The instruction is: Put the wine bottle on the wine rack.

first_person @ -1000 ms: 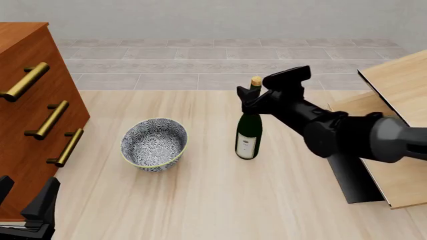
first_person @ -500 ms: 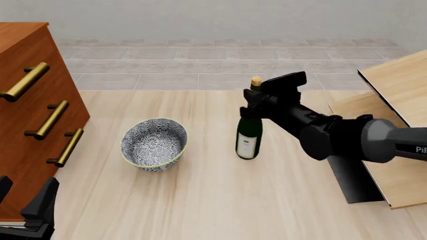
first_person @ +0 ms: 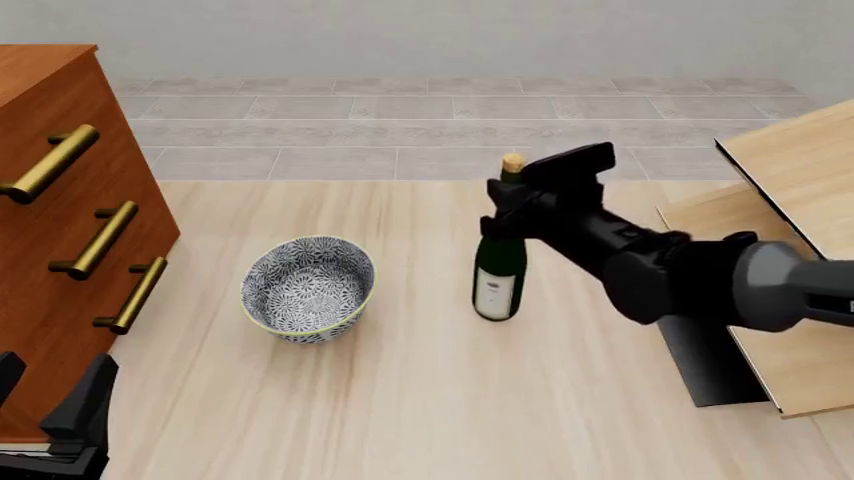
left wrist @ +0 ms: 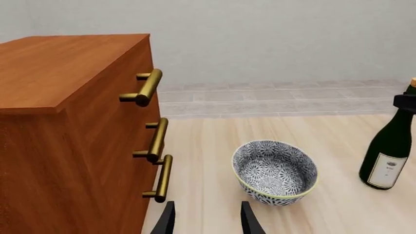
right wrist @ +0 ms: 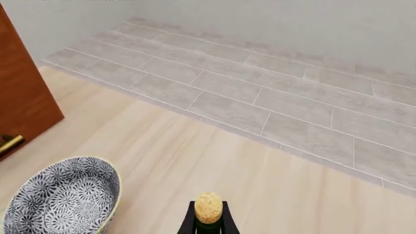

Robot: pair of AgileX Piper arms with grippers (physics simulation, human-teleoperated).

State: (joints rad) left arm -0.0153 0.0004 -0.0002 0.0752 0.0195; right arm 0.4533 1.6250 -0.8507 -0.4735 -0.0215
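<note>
The wine bottle [first_person: 498,268] stands upright near the middle of the counter [first_person: 400,400], and everything else is placed from it. The right hand [first_person: 513,196] is at the bottle's neck just under the tan cork [right wrist: 209,207]; in the right wrist view its two dark fingers [right wrist: 188,223] sit tight on either side of the neck, closed on it. To the bottle's left, with a strip of bare counter between them, sits a patterned bowl [first_person: 308,288], shorter than the bottle. Farther left of the bowl, at the counter's left edge, stands a reddish-brown drawer cabinet [first_person: 60,200] whose brass handles [first_person: 96,240] jut out toward the bowl. To the bottle's right, past the right arm, the wine rack [first_person: 787,200] rises at the counter's right edge, its pale slanted panels edged in black above a flat black base [first_person: 707,360]; the bottle is well apart from it. Behind the bottle the counter ends at a grey tiled floor [first_person: 441,120]. In front of the bottle the counter is open wood toward the near edge. The left hand [left wrist: 206,219] hangs low near the cabinet's front corner, well left of the bottle, its fingers parted with nothing between them.
</note>
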